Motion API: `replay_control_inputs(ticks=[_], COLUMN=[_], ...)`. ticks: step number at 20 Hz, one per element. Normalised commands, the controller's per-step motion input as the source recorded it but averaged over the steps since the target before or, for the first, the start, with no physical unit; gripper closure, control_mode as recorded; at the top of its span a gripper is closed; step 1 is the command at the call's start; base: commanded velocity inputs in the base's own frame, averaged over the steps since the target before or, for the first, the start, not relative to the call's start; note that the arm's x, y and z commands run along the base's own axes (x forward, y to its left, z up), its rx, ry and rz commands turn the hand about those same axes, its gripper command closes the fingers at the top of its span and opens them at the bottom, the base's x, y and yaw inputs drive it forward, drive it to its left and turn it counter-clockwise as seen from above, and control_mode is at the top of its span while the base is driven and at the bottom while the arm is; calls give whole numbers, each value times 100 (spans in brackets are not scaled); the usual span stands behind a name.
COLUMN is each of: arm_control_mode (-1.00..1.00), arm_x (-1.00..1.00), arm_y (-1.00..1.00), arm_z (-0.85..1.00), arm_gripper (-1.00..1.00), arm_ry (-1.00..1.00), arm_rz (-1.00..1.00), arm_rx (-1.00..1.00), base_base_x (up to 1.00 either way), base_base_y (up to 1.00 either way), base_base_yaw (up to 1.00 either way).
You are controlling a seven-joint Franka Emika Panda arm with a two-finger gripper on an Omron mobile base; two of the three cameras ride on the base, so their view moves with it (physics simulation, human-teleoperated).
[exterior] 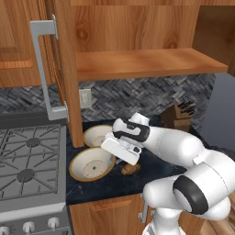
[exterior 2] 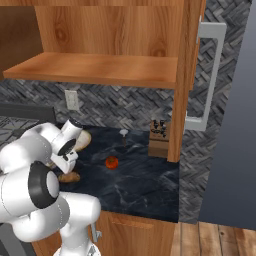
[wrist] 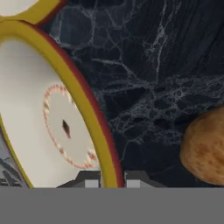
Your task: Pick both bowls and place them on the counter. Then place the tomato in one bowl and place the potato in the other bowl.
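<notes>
Two cream bowls with tan rims are on the dark counter (exterior 2: pixel 142 177) beside the stove. The back bowl (exterior: pixel 97 135) lies flat near the cabinet wall. My gripper (wrist: pixel 112 178) is shut on the right rim of the front bowl (exterior: pixel 91 164), one finger inside and one outside; the same bowl (wrist: pixel 52 127) takes up the left of the hand view. The tan potato (exterior: pixel 131 169) lies on the counter just right of my hand, and appears again as a potato (wrist: pixel 205 148) close to the fingers. Further right on the counter sits the red tomato (exterior 2: pixel 111 162).
A grey stove (exterior: pixel 27 160) borders the bowls on the left. A wooden shelf (exterior: pixel 147 63) hangs above, with an open cabinet door (exterior: pixel 64 69) by the bowls. A knife block (exterior 2: pixel 159 137) stands at the back.
</notes>
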Motion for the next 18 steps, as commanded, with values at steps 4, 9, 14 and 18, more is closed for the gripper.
replay_control_inputs(ticks=[4,9,14,18], arm_control_mode=[-100,-100,-100,-100], arm_x=[1,15,5,2], arm_y=[9,6,-2,-3], arm_z=[-14,-16,-2,6], arm_gripper=[100,-100,-100,-100], arm_ry=[1,9,3,4], arm_rz=[0,0,0,0], arm_rx=[-2,-1,0,0], base_base_x=[0,0,0,0], base_base_y=[0,0,0,0], base_base_yaw=[0,0,0,0])
